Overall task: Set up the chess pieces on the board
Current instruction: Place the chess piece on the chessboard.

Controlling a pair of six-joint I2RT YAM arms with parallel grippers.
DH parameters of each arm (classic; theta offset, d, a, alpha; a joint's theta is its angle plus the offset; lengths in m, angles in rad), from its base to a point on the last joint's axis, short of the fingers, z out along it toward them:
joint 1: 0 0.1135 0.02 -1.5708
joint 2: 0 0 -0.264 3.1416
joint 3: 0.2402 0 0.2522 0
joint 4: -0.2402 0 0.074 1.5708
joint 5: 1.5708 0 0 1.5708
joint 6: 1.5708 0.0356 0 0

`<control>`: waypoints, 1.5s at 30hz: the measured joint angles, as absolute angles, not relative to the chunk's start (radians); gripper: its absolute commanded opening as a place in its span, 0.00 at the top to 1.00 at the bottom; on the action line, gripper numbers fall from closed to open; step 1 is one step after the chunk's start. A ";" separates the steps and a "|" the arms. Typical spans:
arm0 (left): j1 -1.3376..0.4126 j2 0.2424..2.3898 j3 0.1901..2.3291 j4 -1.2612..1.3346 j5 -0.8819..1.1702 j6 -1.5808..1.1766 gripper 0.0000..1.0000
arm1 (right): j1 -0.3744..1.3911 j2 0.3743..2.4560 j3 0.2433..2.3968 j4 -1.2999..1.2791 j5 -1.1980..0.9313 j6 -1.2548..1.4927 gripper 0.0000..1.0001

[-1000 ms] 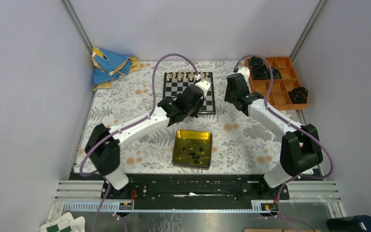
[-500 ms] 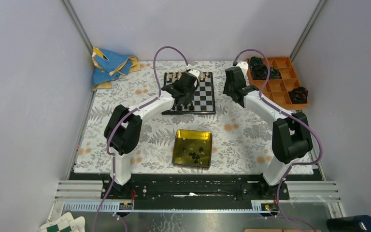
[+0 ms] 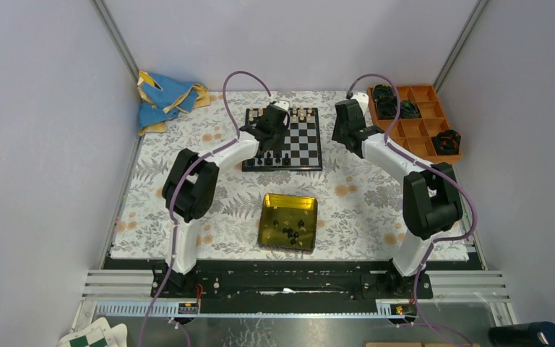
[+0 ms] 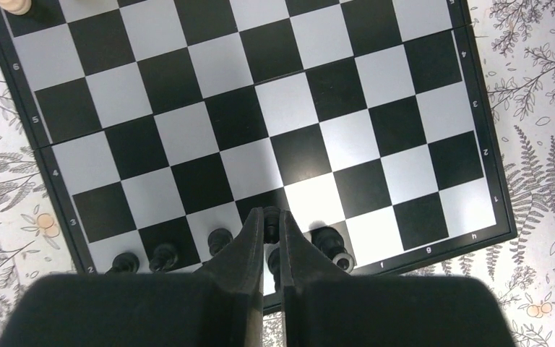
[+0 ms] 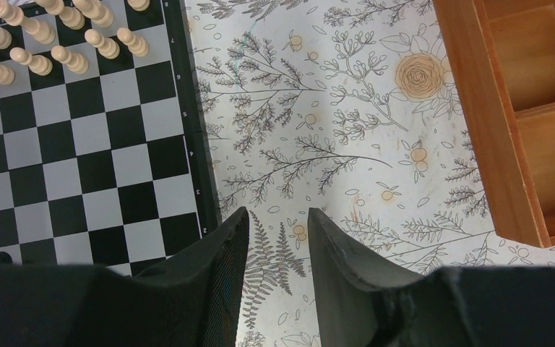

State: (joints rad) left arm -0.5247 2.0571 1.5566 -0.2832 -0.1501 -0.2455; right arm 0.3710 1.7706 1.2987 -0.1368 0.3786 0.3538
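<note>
While your left jaws are pinched almost closed, a tiny black piece sits gripped between their fingertips, low over the near edge of the board. You cannot tell from the wrist view whether its base touches the square beneath.

Other black pieces stand in that same near row. Three are to the left of those jaws and one is just to their right, with the held piece between them. Ahead of the left jaws the checks lie bare up to the far rows. A single cream piece shows at the far left corner of that view.

Your right jaws stand roughly half open with nothing between the fingers. They hang over the flowered desk, just beside the board's right edge and apart from it.

The cream pieces are lined up ahead and to the left of the right jaws, on the board's far rows. An orange tray lies ahead and to their right.

From above, a yellow tin sits well behind both jaws, toward the arm bases. More loose black pieces lie inside it.
</note>
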 measured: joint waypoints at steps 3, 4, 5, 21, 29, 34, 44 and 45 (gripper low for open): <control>-0.519 2.073 1.563 -0.274 -0.140 -0.256 1.00 | 0.371 1.775 1.299 -0.136 0.376 0.354 0.57; -0.517 2.079 1.568 -0.272 -0.136 -0.259 1.00 | 0.371 1.777 1.299 -0.136 0.375 0.354 0.58; -0.516 2.087 1.575 -0.270 -0.132 -0.261 1.00 | 0.371 1.780 1.299 -0.136 0.375 0.354 0.58; -0.470 2.126 1.591 -0.260 -0.099 -0.289 1.00 | 0.371 1.834 1.323 -0.138 0.373 0.356 0.58; -0.470 2.125 1.576 -0.260 -0.069 -0.305 1.00 | 0.371 1.839 1.328 -0.138 0.372 0.356 0.58; -0.470 2.125 1.558 -0.263 -0.062 -0.306 1.00 | 0.371 1.844 1.328 -0.138 0.372 0.356 0.58; -0.470 2.125 1.558 -0.266 -0.059 -0.306 1.00 | 0.371 1.851 1.328 -0.138 0.371 0.356 0.58; -0.470 2.125 1.558 -0.266 -0.059 -0.306 1.00 | 0.371 1.851 1.328 -0.138 0.371 0.356 0.58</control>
State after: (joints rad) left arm -0.4702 2.1250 1.5578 -0.2657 -0.0586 -0.3058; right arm 0.3706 1.8507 1.3285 -0.1379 0.3710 0.3565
